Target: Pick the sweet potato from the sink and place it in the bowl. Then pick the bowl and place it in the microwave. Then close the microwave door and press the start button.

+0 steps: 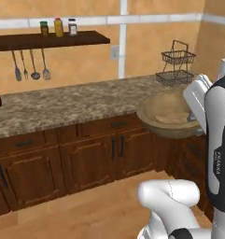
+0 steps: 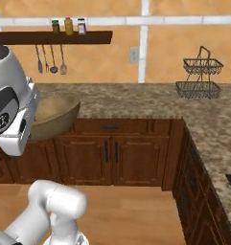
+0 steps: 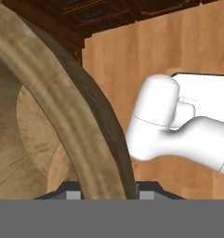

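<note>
The wooden bowl (image 1: 166, 115) hangs in the air in front of the dark cabinets, level with the counter's edge. My gripper (image 1: 194, 116) grips its right rim, one finger inside and one outside. In the hand view the thick rim (image 3: 62, 107) runs straight between the gripper's (image 3: 106, 193) fingertips. From the right base view the bowl (image 2: 57, 112) sticks out to the right of my hand. The sweet potato shows in part inside the bowl, by the gripped rim. The sink, the microwave and its door are out of view.
A granite counter (image 1: 62, 107) runs along the wall and turns the corner on the right (image 2: 208, 119). A two-tier wire basket (image 1: 177, 65) stands at that corner. A shelf with jars (image 1: 53, 38) and hanging utensils (image 1: 30, 65) are on the wall. Wood floor (image 1: 86, 214) lies below.
</note>
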